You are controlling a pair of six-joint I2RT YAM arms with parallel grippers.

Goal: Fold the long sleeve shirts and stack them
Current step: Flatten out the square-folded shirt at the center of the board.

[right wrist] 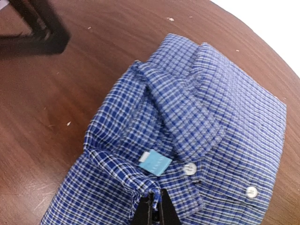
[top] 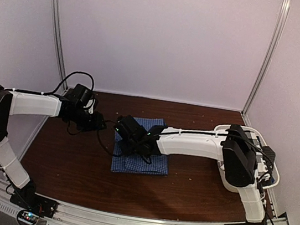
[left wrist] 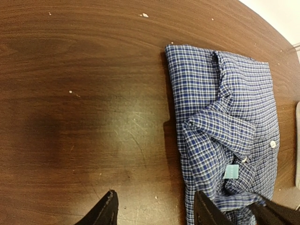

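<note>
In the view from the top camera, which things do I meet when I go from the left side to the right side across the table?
left gripper → blue shirt → white tub. The right gripper lies over the shirt, so it is left out.

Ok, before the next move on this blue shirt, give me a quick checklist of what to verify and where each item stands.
1. Blue shirt folded into a compact rectangle, collar on top: ok.
2. Shirt lying fully on the table: no, the right gripper holds part of it up.
3. Left gripper open and holding nothing: ok. It hangs over bare wood at the shirt's edge.
4. Right gripper with a firm hold: ok. Its fingers are shut at the collar edge, with cloth pinched between them.
5. Second shirt located for stacking: cannot tell. Black-and-white checked cloth shows in the white tub, but the right arm hides most of it.
</note>
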